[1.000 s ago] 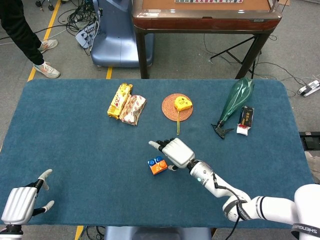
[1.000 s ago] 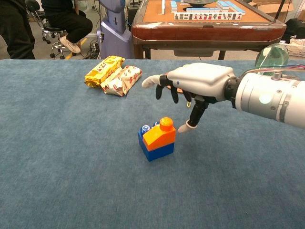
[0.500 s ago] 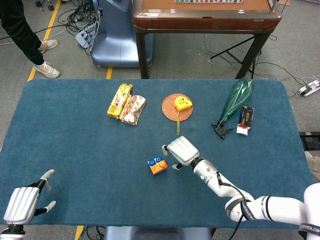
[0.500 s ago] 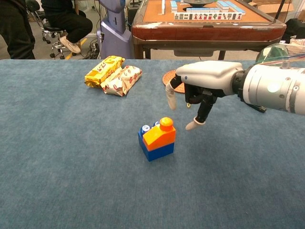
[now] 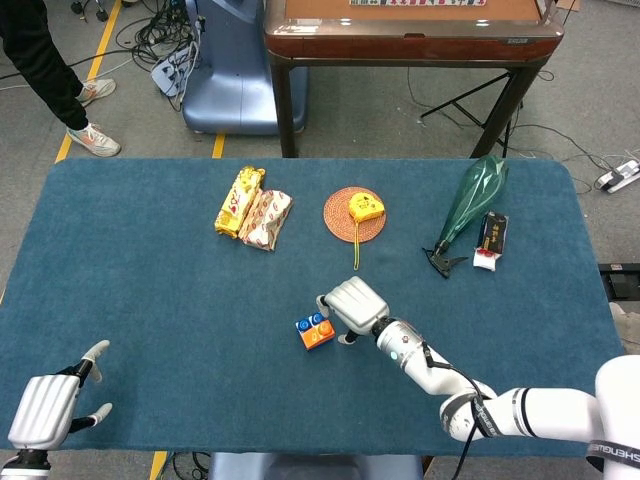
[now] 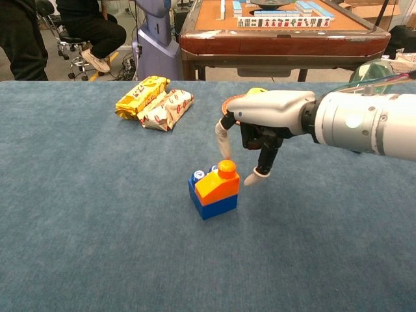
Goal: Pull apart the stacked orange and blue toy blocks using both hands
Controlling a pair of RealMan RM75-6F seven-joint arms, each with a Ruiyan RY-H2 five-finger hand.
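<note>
Blue table (image 5: 150,260); right hand (image 6: 260,123) spread empty over stacked blocks (image 6: 214,188); only head view shows left hand (image 5: 45,410), open.

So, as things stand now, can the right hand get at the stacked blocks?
Probably yes. The right hand hovers just above and behind the blocks, its fingers pointing down near the orange top. Nothing lies between them. It does not grip the stack yet, and whether a fingertip touches it is hard to tell.

— What sort of place is this?
— A robot lab or test room: a blue-cloth table (image 5: 150,260) on grey floor, loose cables (image 5: 150,35), yellow floor tape (image 5: 95,70), a mahjong table (image 5: 410,35) beyond the far edge.
</note>
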